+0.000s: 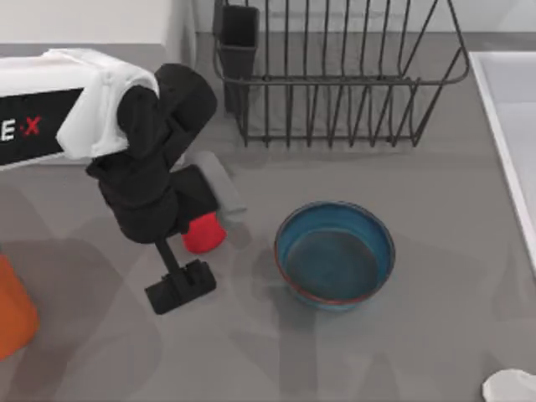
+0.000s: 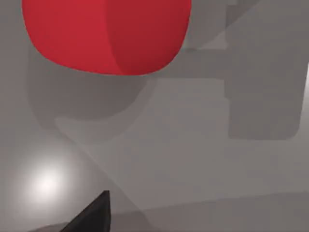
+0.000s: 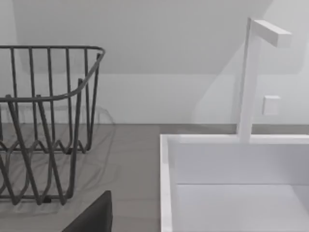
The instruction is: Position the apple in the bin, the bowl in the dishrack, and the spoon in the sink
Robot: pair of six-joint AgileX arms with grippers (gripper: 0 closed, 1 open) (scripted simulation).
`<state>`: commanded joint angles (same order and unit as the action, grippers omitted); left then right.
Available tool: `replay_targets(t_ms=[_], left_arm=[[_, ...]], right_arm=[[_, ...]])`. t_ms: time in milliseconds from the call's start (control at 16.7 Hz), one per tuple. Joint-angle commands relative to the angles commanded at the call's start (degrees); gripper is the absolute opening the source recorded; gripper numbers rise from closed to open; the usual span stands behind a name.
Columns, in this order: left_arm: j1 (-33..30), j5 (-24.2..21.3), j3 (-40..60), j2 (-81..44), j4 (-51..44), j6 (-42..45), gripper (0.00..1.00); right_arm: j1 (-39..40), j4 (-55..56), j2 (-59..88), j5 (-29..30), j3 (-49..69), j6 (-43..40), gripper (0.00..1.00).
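Note:
The red apple (image 1: pixel 206 234) lies on the grey table, partly under my left arm, and looms large and close in the left wrist view (image 2: pixel 106 34). My left gripper (image 1: pixel 193 241) is open and is beside the apple, with one dark finger (image 1: pixel 180 286) standing in front of it. The blue bowl (image 1: pixel 335 255) sits upright to the apple's right. Behind it stands the wire dishrack (image 1: pixel 335 75) (image 3: pixel 48 121). The orange bin (image 1: pixel 12 316) shows at the left edge, the sink (image 1: pixel 502 109) (image 3: pixel 217 164) at the right edge, and the white spoon (image 1: pixel 511 387) at the bottom right corner. My right gripper (image 3: pixel 91 217) faces the rack and sink.
A white box (image 1: pixel 92 21) stands at the back left beside the rack's dark utensil cup (image 1: pixel 239 42). A white faucet (image 3: pixel 248 77) rises behind the sink. Bare grey table lies between bowl, rack and sink.

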<state>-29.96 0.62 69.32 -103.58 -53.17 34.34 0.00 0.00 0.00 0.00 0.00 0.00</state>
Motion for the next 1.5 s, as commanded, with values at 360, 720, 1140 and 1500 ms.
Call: replay_targets(t_ms=[360,720,1140,1500], left_arm=[[0.2,-0.1,19.6,-14.7,-8.9,2.8,1.0],[1.0,-0.4,27.2,-18.1,-11.3,3.2,1.0],[1.0,-0.4,25.3,-18.8,-8.8,3.1,1.0],[1.2,-0.5,18.8,-23.0,2.1,3.4,1.0]], right_arm=[[0.0,0.0,0.0,0.0,0.0,0.0,1.0],[0.0,0.0,0.0,0.0,0.0,0.0,1.0],[0.0,0.0,0.0,0.0,0.0,0.0,1.0],[0.0,0.0,0.0,0.0,0.0,0.0,1.0]])
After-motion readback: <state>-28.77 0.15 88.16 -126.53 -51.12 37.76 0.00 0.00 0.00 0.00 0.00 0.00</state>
